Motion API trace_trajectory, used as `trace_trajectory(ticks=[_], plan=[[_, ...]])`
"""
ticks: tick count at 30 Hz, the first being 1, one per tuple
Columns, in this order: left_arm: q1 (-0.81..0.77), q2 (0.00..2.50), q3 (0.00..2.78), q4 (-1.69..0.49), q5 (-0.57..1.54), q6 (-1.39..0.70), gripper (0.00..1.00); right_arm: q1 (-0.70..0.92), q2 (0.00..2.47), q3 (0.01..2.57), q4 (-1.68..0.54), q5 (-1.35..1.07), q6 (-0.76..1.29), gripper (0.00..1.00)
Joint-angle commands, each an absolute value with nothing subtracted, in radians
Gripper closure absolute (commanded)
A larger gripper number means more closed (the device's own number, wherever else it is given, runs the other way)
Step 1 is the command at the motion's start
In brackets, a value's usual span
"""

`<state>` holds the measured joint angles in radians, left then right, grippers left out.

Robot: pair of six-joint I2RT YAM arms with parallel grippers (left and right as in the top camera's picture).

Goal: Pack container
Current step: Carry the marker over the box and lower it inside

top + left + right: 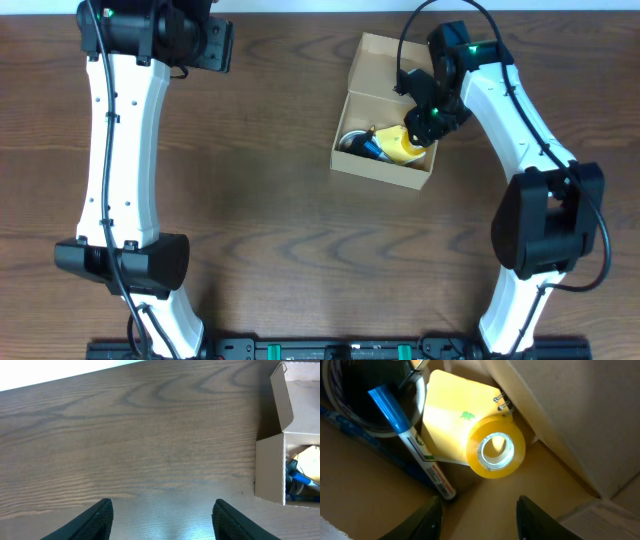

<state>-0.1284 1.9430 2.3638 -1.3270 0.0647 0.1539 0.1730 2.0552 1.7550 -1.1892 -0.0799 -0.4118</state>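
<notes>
White arms (120, 130), black joints (545, 225), black cables (604, 235)

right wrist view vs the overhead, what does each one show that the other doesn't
Only the right wrist: a tape roll told apart from the yellow pad it lies against, and the blue marker with its printed label. Only the overhead: the left arm, the right arm, the container whole with its flap lid open, and the table. Both: the container's inside, with yellow and blue items.

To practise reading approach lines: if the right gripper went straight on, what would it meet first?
Probably the roll of yellow tape lying in the cardboard box, though depth is unclear; it might reach the box floor first.
</notes>
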Motion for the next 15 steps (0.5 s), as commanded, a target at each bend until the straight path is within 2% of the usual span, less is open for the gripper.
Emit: trace_trajectory(ticks=[1, 6, 12, 15], plan=[[-0.131, 1.915, 2.374, -1.326, 0.071, 0.149, 0.36, 0.173, 2.058, 1.771, -1.197, -0.057, -0.458, 0.53], [-0.131, 1.914, 2.374, -1.32, 0.071, 0.15, 0.36, 0.192, 2.058, 1.771, -1.242, -0.057, -0.529, 0.46], [-0.131, 1.915, 2.374, -1.319, 0.071, 0.149, 0.36, 0.223, 2.058, 1.771, -1.271, -0.118, -0.53, 0.46], [-0.131, 1.914, 2.374, -1.32, 0.071, 0.149, 0.36, 0.261, 2.058, 1.771, -1.279, -0.111, -0.54, 0.49]])
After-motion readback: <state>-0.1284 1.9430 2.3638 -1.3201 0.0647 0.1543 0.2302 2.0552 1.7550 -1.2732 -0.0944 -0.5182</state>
